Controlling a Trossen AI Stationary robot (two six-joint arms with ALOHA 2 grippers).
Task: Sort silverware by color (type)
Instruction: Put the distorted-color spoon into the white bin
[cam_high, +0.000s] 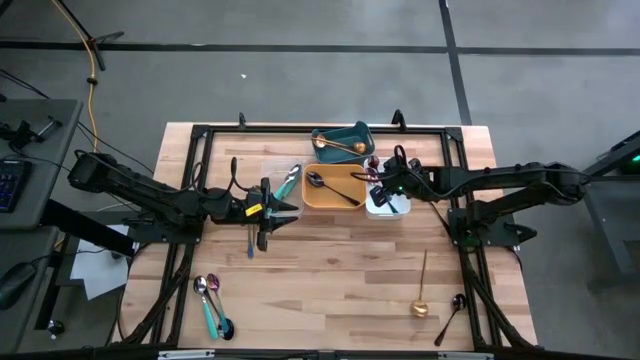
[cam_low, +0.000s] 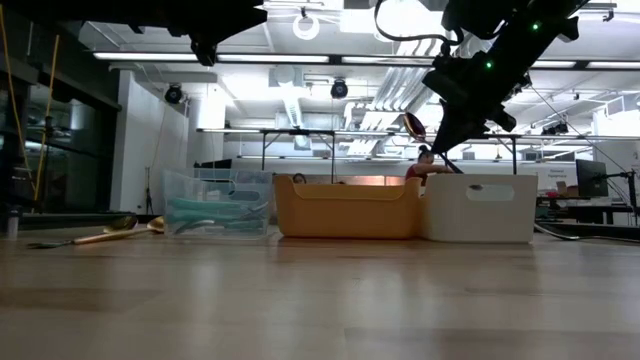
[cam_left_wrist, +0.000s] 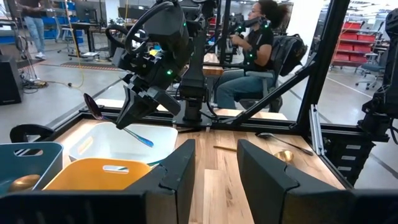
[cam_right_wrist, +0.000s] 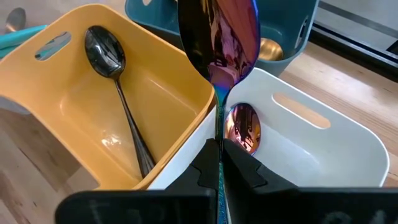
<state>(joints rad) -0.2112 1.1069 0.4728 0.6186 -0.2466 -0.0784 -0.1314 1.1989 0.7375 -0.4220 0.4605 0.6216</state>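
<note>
iridescent spoon (cam_right_wrist: 219, 43) pinched in right tool (cam_right_wrist: 219, 163), over white tray (cam_right_wrist: 323, 134)

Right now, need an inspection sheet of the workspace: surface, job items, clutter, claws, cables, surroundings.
Surface: wooden table, black frame.
Job's things: black spoon in yellow tray; gold spoon in teal tray; iridescent spoon in white tray; gold ladle and dark spoon loose on the table.
Clutter: nothing seen.
Claws: right claw shut on iridescent spoon over white tray; left claw open, mid-table.
Cables: yellow cable on floor.
Surroundings: seated person.
</note>
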